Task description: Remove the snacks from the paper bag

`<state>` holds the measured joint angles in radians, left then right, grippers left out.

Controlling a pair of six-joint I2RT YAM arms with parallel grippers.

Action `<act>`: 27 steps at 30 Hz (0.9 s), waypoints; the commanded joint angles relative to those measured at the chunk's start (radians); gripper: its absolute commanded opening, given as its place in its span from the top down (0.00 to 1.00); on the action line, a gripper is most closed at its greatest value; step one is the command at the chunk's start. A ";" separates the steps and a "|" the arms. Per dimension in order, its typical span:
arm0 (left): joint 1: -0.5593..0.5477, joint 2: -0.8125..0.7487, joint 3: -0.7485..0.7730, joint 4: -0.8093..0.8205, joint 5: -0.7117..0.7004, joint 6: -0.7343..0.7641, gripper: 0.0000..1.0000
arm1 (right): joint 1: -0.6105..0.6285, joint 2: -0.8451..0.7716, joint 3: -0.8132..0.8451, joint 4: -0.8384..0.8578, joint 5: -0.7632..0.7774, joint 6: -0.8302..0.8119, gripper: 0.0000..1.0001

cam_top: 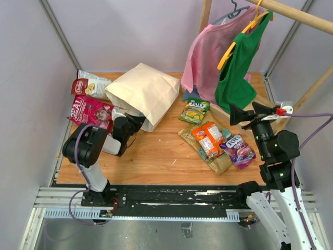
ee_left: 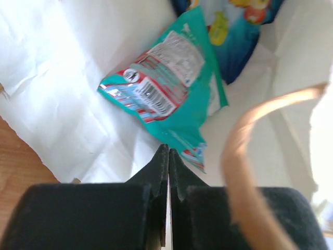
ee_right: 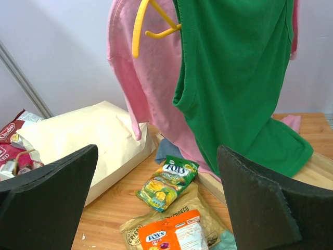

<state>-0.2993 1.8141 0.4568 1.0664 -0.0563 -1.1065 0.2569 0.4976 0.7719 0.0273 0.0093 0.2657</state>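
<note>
**Item under removal.** The teal packet [ee_left: 171, 78] lies on the lower inner wall of the paper bag [cam_top: 143, 91]. It is just ahead of my left hand [ee_left: 167, 156], with its crumpled near corner at my fingertips and slightly to their right. A blue packet [ee_left: 239, 31] lies beyond it, deeper in the bag and partly covered by it.

**Left hand.** The fingers are pressed together with no gap to speak of. I cannot confirm that any foil is caught between them. The bag's loop handle [ee_left: 244, 140] arcs close past the right of my fingers.

**Right hand.** My right hand [ee_right: 157, 151] is spread wide and holds nothing. It is raised well apart from the bag. Below and ahead of it, the green packet [ee_right: 166, 182] and orange packet [ee_right: 169, 237] are already out on the desk [cam_top: 156, 151].

**Assessment.** Most snacks are out, and at least these two are left inside.

**Recommended method.**
- Verify the pinch first. If the corner is not held, part the fingers narrowly, advance a little to the right over the corner, and close on a doubled fold, since glossy film slips.
- Draw straight back along the bag wall and stay low.
- Keep left of the handle so it does not snag my wrist and drag the bag along.
- The bag is light and lying on its side. If it follows my hand, the right hand should come across to pin it.
</note>
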 commanded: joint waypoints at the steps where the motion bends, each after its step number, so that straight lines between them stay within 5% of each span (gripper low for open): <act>1: 0.006 -0.155 -0.061 -0.071 -0.065 0.102 0.99 | -0.006 0.012 -0.010 0.041 0.005 -0.003 0.02; 9: 0.006 -0.353 -0.147 -0.205 -0.130 0.175 0.96 | -0.007 0.014 -0.015 0.054 -0.008 0.012 0.02; 11: 0.007 -0.333 -0.129 -0.207 -0.111 0.166 0.77 | -0.005 0.018 -0.014 0.057 -0.017 0.018 0.02; 12: 0.006 -0.308 -0.120 -0.189 -0.101 0.148 0.59 | -0.005 0.020 -0.013 0.057 -0.020 0.019 0.02; 14: 0.006 -0.239 -0.102 -0.132 -0.069 0.112 0.47 | -0.006 0.020 -0.013 0.057 -0.023 0.021 0.02; 21: 0.006 0.030 0.015 0.038 0.040 0.016 0.50 | -0.006 -0.005 -0.008 0.038 -0.012 0.013 0.02; 27: 0.005 0.109 0.067 0.069 0.049 -0.008 0.54 | -0.006 -0.011 -0.005 0.030 -0.003 0.004 0.02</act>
<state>-0.2974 1.8950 0.4950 1.0798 -0.0277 -1.0943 0.2569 0.4961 0.7628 0.0460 0.0002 0.2768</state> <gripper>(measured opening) 0.467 0.984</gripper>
